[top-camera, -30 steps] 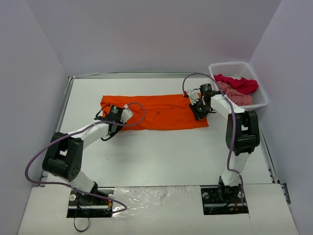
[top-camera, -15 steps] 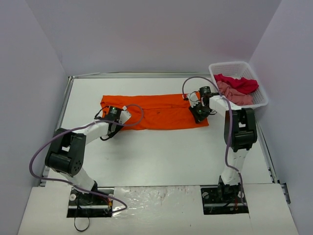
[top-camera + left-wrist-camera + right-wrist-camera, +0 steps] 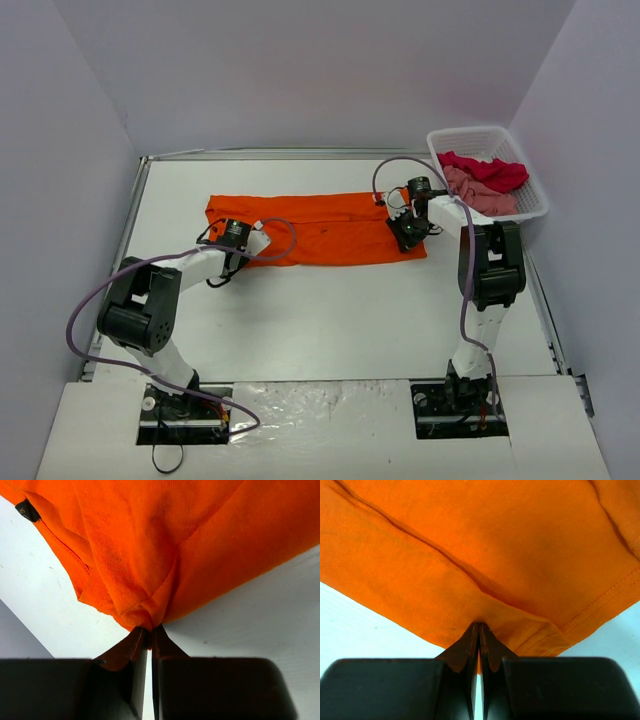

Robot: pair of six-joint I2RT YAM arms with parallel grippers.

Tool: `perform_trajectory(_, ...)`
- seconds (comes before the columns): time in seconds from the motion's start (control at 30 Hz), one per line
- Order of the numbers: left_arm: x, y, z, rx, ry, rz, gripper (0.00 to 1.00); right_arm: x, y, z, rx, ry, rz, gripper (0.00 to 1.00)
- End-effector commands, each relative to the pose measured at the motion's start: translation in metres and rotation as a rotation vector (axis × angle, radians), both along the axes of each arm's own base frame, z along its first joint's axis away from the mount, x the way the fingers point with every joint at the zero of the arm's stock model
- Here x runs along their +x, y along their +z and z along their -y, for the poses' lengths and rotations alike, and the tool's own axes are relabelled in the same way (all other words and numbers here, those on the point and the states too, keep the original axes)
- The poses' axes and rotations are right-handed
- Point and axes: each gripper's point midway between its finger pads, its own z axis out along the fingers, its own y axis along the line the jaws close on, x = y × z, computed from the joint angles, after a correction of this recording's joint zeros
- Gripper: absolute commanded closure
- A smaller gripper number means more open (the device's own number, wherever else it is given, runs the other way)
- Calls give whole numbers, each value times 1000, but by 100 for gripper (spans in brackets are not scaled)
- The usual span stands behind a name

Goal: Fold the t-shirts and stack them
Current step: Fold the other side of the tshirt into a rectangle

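Orange t-shirt (image 3: 320, 228): spread as a long flat band, left to right, across the far half of the white tabletop (image 3: 330, 320).
Left hand (image 3: 149, 630): clenched on the shirt's near edge toward its left end, the cloth drawn into a small peak between the fingertips.
Right hand (image 3: 479, 626): clenched on the near edge by the shirt's right end, with a stitched hem just beside the pinch.
Black label (image 3: 27, 511): sits at a seam of the orange cloth, seen from the left wrist.
Crimson t-shirt (image 3: 490, 170): crumpled in the white lattice basket (image 3: 470, 131) at the tabletop's far right corner.
Pink t-shirt (image 3: 485, 200): bunched in the same basket, touching the crimson one on its near side.
Arms: one at each end of the shirt, well apart.
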Motion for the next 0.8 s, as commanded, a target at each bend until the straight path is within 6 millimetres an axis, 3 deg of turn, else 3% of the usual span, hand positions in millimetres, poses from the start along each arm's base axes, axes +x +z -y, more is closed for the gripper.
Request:
perform_trajectory(0.0,3,5,-5,24,-16,7,97,-17,-29,13,-55,-12,-93,100)
perform_trajectory(0.63,6,27,-16,13,-62,-35,97,-19,-39,21,-95,-21,-106,100)
perform_trajectory(0.77,10,30,-19,7,-56,-39,94,-19,-41,21,-100,-20,-110,100)
